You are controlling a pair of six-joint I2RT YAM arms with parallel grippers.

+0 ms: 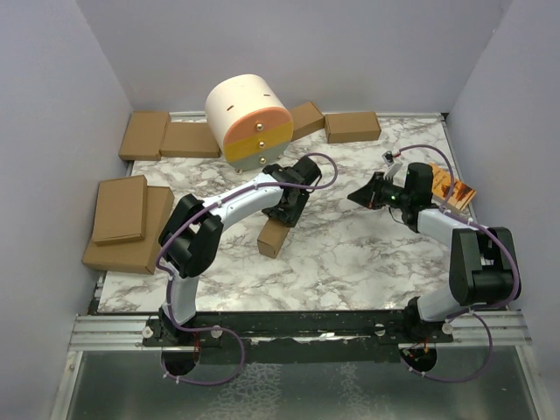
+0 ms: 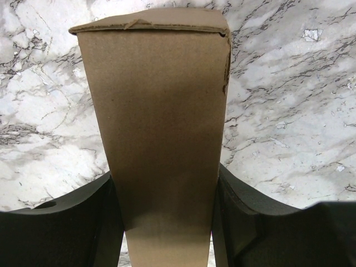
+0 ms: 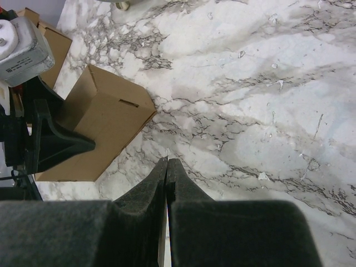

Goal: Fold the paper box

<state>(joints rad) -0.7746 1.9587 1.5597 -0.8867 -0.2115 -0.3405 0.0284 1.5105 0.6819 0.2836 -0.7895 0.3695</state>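
Nearest, between the two dark pads of the left gripper: the paper box, pinched across its narrow width and running straight out ahead of the fingertips. Already a closed, flat rectangular block. Far end flap tucked shut, one corner there slightly frayed. Resting on the marble table or lifted just off it: cannot tell.

Off to that gripper's right, well apart: the right gripper, fingers pressed flat together on nothing, tips aimed toward the box.

By the look of it, nearly finished: walls up, flaps closed, a slot showing on the side face from the right wrist view. Left to do, probably only letting go, perhaps pressing a last tab home.

Beyond the left gripper: a rounded cream-and-orange drawer unit, flanked by ready-made boxes along the back wall. Further to its left, a stack of two more. Behind the right gripper, an orange booklet.
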